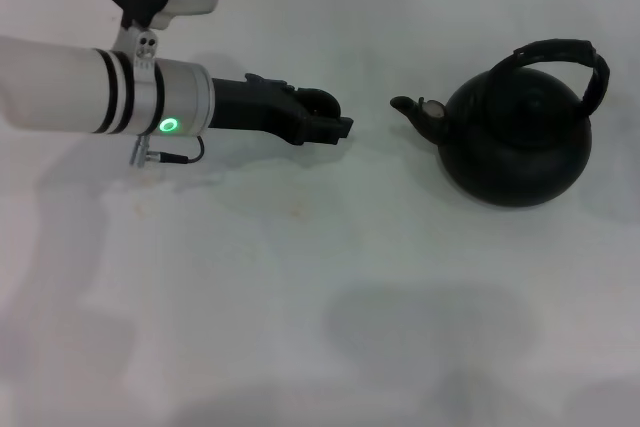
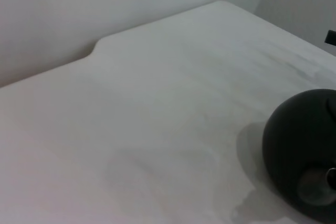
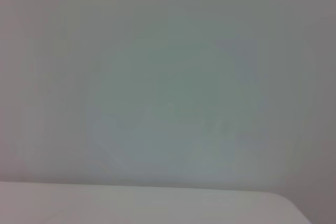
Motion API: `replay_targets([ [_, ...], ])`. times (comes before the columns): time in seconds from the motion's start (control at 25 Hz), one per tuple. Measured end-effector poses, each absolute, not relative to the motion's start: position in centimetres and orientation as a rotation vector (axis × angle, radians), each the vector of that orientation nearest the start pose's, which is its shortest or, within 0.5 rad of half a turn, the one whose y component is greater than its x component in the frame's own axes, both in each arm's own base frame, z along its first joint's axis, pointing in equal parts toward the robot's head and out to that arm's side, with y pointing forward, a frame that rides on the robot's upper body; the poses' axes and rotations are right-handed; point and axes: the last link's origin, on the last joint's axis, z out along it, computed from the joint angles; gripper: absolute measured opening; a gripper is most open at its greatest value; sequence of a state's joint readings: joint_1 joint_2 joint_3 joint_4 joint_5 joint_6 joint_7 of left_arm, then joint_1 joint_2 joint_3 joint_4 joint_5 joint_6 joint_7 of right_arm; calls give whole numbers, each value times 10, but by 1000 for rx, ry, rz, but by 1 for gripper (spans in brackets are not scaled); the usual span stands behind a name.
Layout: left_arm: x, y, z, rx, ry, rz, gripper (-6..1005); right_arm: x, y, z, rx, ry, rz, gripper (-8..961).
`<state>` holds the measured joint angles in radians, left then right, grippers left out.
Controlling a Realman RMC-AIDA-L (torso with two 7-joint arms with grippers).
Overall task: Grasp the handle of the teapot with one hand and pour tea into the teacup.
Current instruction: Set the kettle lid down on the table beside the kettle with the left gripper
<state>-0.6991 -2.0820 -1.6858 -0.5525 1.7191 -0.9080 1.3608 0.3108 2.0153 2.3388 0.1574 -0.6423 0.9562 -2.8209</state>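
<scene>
head view: the left gripper [image 1: 335, 125], black and carried on a white and silver arm with a green indicator light, reaches in horizontally from the left side and is held over the white table [image 1: 300, 277]. whether its jaws are clenched or released cannot be told, since the dark parts merge with something round and dark there; that rounded dark shape may be the teacup [image 1: 322, 100], though its outline is too merged with the gripper to be sure, and it cannot be told whether the jaws touch it. ahead of the jaws, across a bare gap of table, stands the teapot [image 1: 515, 137], upright, round and matte black, its short curved spout [image 1: 408, 106] pointing back toward the jaws without touching them. the handle [image 1: 560, 55], a black ribbed hoop, arches over the top of the teapot on the side farther from the jaws, free of any grasp. left wrist view: part of the teapot's rounded body [image 2: 302, 150] shows at the edge of the picture, resting on the table [image 2: 157, 103] with its shadow cast toward the camera; the arm's own fingers do not show here. right wrist view: only a pale wall and a strip of the table edge [image 3: 147, 205] appear; the right gripper is out of view in every picture.
</scene>
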Motion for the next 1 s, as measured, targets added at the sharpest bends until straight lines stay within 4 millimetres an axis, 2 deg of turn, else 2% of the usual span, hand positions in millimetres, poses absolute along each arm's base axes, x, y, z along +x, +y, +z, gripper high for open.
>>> replay_targets([
  [0.24,-207,373,-106,-2731,-858,-279,708,429,293,53,-1482,703,377,684],
  [0.52,-214,364,-116,-2740,-870,-225,709,427,296,55,-1484,694,383,680],
  [1.0,-223,360,-116,-2723,-874,-207,708,427,297,56,-1480,693,380,674],
])
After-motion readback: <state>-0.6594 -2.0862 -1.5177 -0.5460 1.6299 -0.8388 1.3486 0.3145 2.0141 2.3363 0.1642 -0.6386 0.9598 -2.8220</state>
